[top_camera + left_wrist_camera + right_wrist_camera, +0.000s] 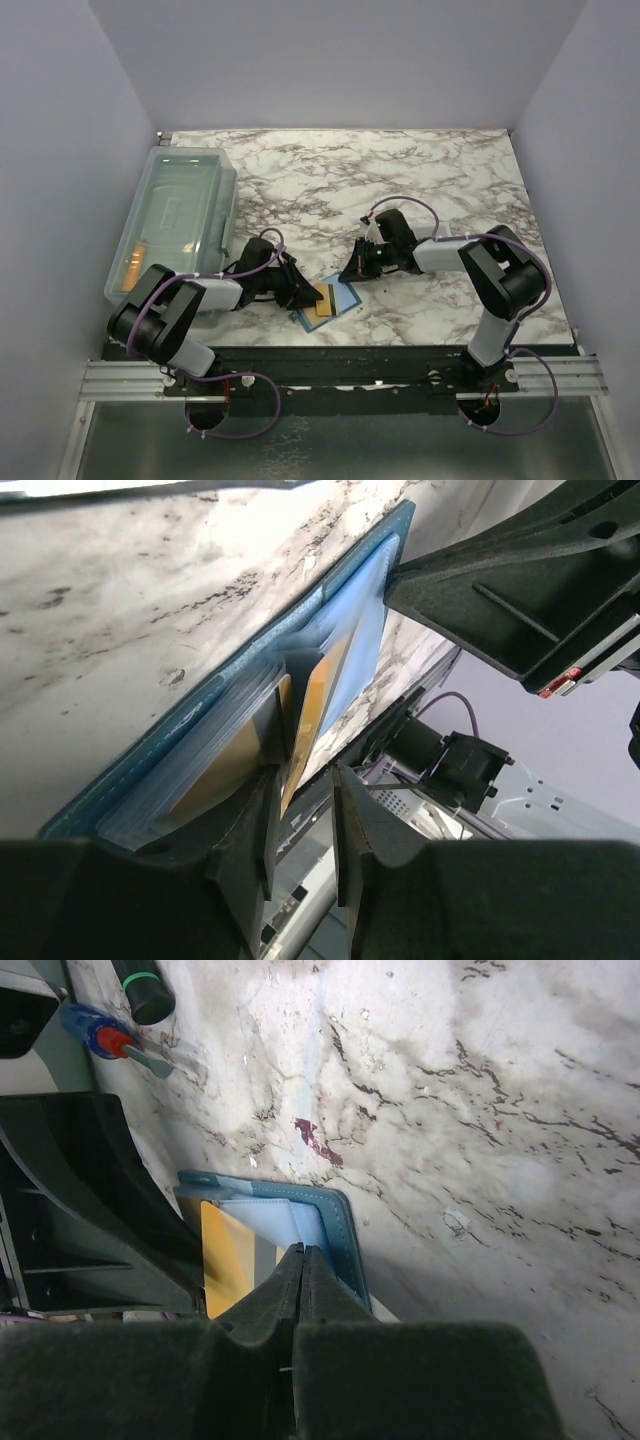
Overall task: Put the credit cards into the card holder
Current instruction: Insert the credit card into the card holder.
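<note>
Near the front edge of the marbled tabletop lies the card holder, teal-blue and open flat. A glossy golden-orange credit card sits in its clear pockets. The left fingers stand apart right at the card's edge. The right fingers, pressed together, sit at the holder's stitched rim.

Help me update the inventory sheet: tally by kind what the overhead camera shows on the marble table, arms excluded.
Clear plastic bin: 1
Teal-blue folding wallet: 1
Golden-orange plastic cards, at the open wallet: 2
Total: 4
Orange shape inside the bin: too unclear to count.
</note>
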Robot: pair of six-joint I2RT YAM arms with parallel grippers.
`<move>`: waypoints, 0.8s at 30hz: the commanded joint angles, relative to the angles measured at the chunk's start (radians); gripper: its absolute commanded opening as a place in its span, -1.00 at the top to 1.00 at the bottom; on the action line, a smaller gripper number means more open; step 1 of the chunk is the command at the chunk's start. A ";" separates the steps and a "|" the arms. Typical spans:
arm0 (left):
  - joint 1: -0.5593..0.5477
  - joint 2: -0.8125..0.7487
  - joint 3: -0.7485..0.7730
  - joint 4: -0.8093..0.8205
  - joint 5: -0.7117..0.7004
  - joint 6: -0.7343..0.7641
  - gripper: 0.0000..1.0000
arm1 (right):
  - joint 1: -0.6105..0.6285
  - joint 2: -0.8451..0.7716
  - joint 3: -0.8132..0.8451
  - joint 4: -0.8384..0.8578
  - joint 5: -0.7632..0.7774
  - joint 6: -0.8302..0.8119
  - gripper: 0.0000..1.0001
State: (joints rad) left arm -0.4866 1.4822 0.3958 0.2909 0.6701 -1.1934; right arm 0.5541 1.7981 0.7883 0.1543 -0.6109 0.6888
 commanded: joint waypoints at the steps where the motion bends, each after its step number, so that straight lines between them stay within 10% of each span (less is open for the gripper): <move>1: -0.004 0.035 0.007 0.056 0.025 -0.003 0.36 | 0.000 0.000 0.007 -0.064 0.034 -0.028 0.99; 16: -0.006 -0.015 -0.057 0.089 -0.101 -0.025 0.98 | 0.000 -0.001 -0.019 -0.029 0.042 0.022 0.99; 24: -0.041 -0.153 -0.131 0.093 -0.281 -0.087 1.00 | 0.000 -0.029 -0.073 0.002 0.105 0.095 0.99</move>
State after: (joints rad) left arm -0.5041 1.3796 0.2958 0.3798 0.5449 -1.2373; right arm 0.5541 1.7847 0.7563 0.1822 -0.5835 0.7589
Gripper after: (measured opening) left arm 0.017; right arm 0.004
